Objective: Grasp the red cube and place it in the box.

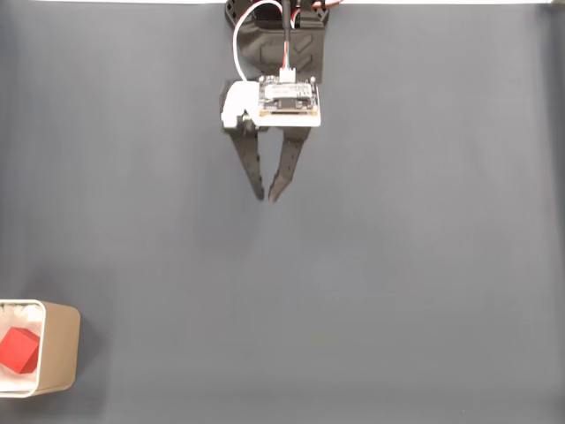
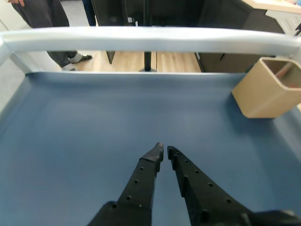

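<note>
— One corner of the box (image 1: 55, 346) is cut off by the fixed view's left edge; the red cube (image 1: 19, 350) lies inside it, partly hidden by the rim.
— Wrist view?
— Box (image 2: 263, 94) clipped at the right edge.
— Arm pose?
— Jaws (image 1: 267, 196) point down-frame over bare blue tabletop (image 1: 397, 265), tips nearly touching, holding nothing, well apart from the box.

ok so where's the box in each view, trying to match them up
Fixed view: the box sits at the bottom left corner, cut off by the left edge, with the red cube inside it.
Wrist view: the box is at the right edge, upper half.
Shared landmark: the gripper, fingertips nearly together over the blue mat.
</note>
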Action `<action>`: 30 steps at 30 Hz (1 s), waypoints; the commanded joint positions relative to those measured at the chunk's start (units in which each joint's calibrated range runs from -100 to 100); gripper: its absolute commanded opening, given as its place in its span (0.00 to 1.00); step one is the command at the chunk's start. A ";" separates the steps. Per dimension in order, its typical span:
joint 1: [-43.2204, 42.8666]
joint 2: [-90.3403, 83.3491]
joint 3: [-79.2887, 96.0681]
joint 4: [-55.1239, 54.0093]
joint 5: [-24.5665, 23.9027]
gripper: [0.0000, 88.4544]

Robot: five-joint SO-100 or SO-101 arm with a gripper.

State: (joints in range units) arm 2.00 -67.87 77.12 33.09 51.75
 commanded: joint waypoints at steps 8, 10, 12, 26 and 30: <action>-1.51 -28.49 22.42 25.92 0.29 0.00; -1.65 -29.97 22.60 31.41 -0.39 0.00; -2.43 -30.83 22.60 36.00 -1.37 0.00; -2.64 -32.05 22.69 42.81 -2.30 0.00; -2.07 -32.05 22.69 42.81 -2.30 0.00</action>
State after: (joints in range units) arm -0.67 -100.00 99.37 74.62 49.11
